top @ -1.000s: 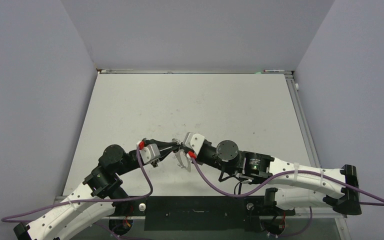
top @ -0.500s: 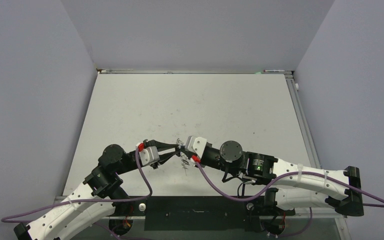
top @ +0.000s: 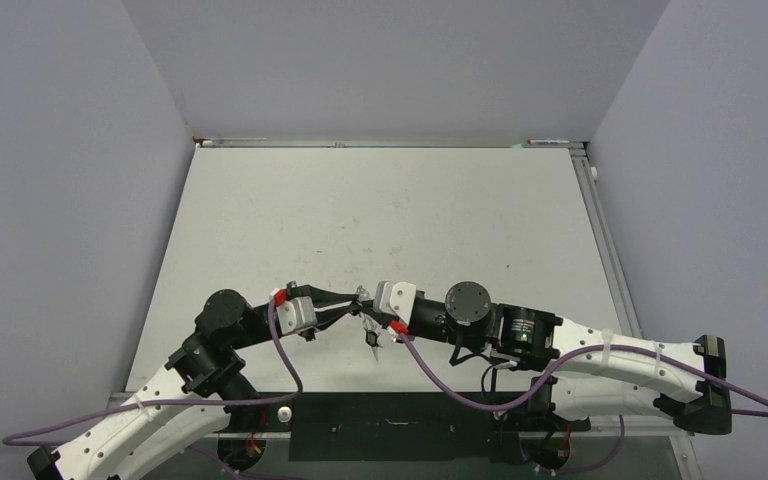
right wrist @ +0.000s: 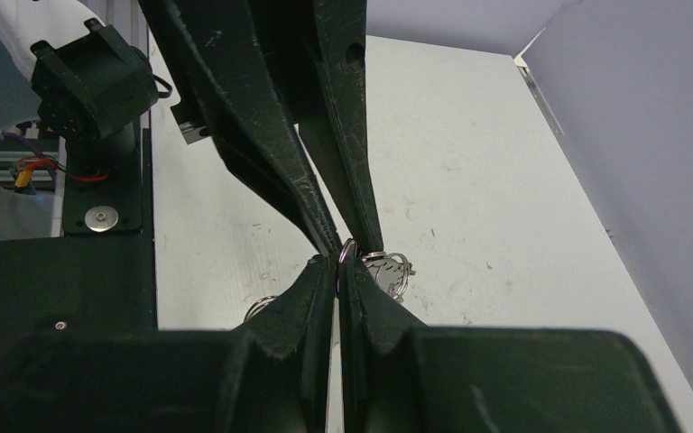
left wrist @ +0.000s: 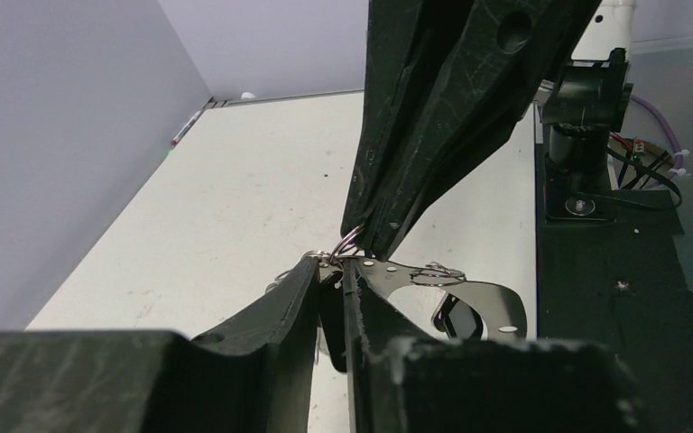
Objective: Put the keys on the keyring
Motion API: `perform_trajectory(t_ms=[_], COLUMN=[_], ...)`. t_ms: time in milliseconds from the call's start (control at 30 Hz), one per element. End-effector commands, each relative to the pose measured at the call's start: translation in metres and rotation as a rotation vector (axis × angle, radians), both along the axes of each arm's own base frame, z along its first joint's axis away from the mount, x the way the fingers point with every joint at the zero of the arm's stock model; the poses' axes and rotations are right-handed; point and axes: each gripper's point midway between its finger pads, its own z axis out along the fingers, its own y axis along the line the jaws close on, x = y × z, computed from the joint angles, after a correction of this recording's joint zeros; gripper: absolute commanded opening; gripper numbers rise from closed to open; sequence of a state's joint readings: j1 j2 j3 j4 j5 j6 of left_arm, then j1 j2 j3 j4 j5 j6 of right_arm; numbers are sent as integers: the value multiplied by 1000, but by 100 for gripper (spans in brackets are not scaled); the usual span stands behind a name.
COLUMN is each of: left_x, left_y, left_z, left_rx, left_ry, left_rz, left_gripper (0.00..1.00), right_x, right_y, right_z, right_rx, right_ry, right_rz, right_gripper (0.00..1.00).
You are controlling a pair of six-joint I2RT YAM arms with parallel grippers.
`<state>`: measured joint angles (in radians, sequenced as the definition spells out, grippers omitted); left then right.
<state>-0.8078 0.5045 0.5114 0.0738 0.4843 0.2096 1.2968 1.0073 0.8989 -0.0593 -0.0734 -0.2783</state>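
Right claw [right wrist: 337,263] fully closed, pinching the rim of the keyring [left wrist: 478,290], which hangs above the near tabletop [top: 360,200] between both arms. Left claw [left wrist: 332,269] almost closed, thin slit between its fingers, tips at a small wire loop [left wrist: 347,242] on that rim; whether it grips cannot be told

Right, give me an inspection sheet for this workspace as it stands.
Surface: white tabletop, lightly scuffed.
Job's things: thin silvery metal keyring hoop raised at the meeting gripper tips; tiny black-headed keys not clearly made out.
Clutter: red-and-white marker-like pen at the table's far right edge.
Grippers: right gripper shut on the keyring; left gripper nearly closed at its rim, grip unclear.
Cables: purple cables along both arms.
Surroundings: plain grey-lilac walls on three sides.
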Motion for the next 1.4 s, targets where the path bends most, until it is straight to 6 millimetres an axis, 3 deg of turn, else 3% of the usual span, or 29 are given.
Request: perform_trajectory(t_ms=[0, 67, 500, 700, 1100, 1233, 1367], left_x=[-4, -5, -10, -6, -2, 4, 25], left_y=[0, 0, -1, 1, 1, 3, 9], left_z=[26, 27, 28, 27, 26, 24, 21], left_rx=[-65, -66, -72, -70, -62, -55, -40], left_ry=[-64, -68, -77, -72, -66, -56, -27], left_rz=[-18, -28, -53, -30, -6, 25, 145], left_gripper=[6, 0, 0, 0, 0, 0, 0], right_x=[-19, -19, -9, 3, 9, 13, 22], right_y=[2, 2, -6, -8, -5, -7, -8], right_z=[23, 21, 19, 11, 3, -2, -12], right_rx=[70, 65, 62, 27, -3, -4, 14], right_ry=[-16, -17, -28, -17, -20, -12, 29], right_rz=[99, 101, 33, -35, -61, -91, -163], right_gripper=[5, 5, 5, 18, 22, 22, 24])
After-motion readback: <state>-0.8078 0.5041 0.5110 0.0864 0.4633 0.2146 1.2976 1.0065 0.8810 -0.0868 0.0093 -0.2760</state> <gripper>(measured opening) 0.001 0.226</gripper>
